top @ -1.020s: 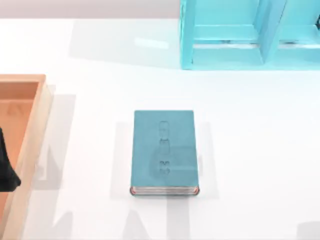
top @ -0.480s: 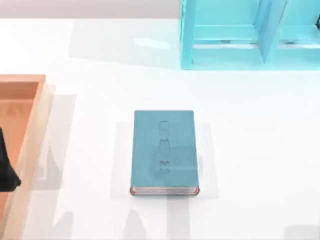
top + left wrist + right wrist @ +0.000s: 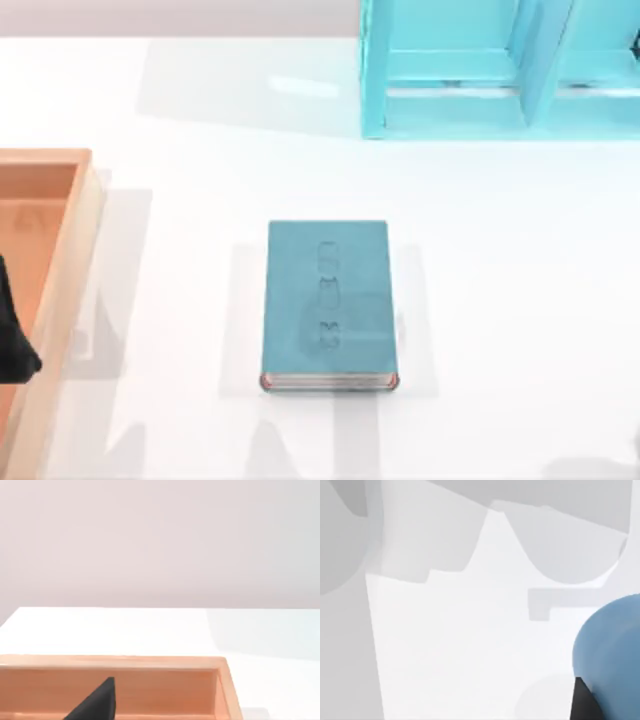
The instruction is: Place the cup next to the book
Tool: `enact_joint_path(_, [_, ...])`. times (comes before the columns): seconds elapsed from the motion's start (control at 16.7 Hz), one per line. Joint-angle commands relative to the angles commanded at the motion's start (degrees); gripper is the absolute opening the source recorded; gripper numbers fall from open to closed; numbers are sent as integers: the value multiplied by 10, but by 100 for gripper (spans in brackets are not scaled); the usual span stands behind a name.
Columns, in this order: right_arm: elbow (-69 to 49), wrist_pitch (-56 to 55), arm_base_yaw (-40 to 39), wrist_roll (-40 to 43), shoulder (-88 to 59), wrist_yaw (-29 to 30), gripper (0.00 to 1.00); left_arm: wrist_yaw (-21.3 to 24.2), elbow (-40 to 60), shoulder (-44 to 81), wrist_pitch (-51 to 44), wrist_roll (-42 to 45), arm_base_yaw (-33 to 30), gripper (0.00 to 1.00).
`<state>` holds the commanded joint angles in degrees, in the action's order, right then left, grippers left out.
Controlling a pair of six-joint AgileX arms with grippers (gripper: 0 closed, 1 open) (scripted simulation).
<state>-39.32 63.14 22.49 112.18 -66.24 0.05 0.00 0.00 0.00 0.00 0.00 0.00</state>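
Observation:
The teal-blue book (image 3: 328, 303) lies flat in the middle of the table, page edge toward the front. In the right wrist view the blue cup (image 3: 610, 650) is held close up, above the white table, with a dark finger (image 3: 580, 705) of my right gripper against its lower side. A soft round shadow lies on the table beneath it. My left gripper (image 3: 12, 330) stays parked at the far left over the wooden tray, and its dark tip (image 3: 95, 705) shows against the tray's inner wall.
A wooden tray (image 3: 75, 250) stands along the left edge of the table. A light cyan shelf unit (image 3: 480, 70) stands at the back right. White table surrounds the book on all sides.
A grey shadow at the table's front right corner has slid leftward into the top view. The book and the left arm have not moved.

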Motion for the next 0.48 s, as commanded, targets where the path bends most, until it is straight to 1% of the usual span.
enact_joint_path(0.12, [-12,5,-14,-17,-10,1,0,0,0,0,0,0,0,100])
enact_joint_path(0.24, [-39,15,-45,-57,-31,3,0,0,0,0,0,0,0,100])
enact_joint_path(0.36, [-77,29,-91,-120,-62,6,0,0,0,0,0,0,0,100])
enact_joint_path(0.48, [-124,47,-149,-208,-101,9,0,0,0,0,0,0,0,100])
